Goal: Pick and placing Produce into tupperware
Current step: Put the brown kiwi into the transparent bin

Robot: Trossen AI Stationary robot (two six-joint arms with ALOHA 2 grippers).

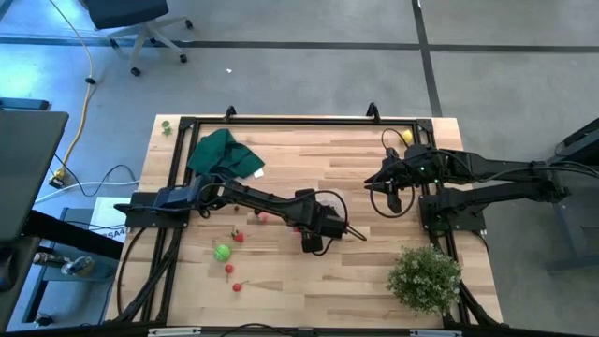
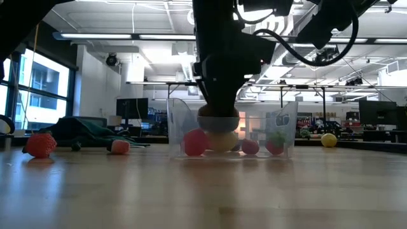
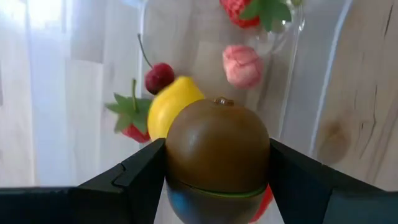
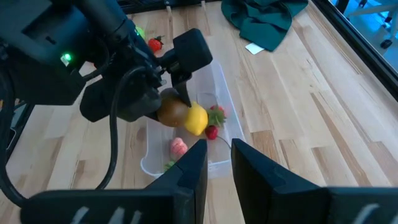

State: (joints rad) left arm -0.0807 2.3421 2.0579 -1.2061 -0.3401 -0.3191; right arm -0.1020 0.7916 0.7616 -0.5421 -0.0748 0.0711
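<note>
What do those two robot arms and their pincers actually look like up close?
Both arms are dark, nearly black, built from jointed tubular segments with black cables looping alongside. The left gripper ends in two flat, blocky dark fingers; the right gripper has the same matte pair. A small green light glows on the left arm's wrist.

The left gripper (image 4: 171,102) is being held low at mid-table, fingers part open; the right gripper (image 1: 388,192) is being kept raised.
</note>
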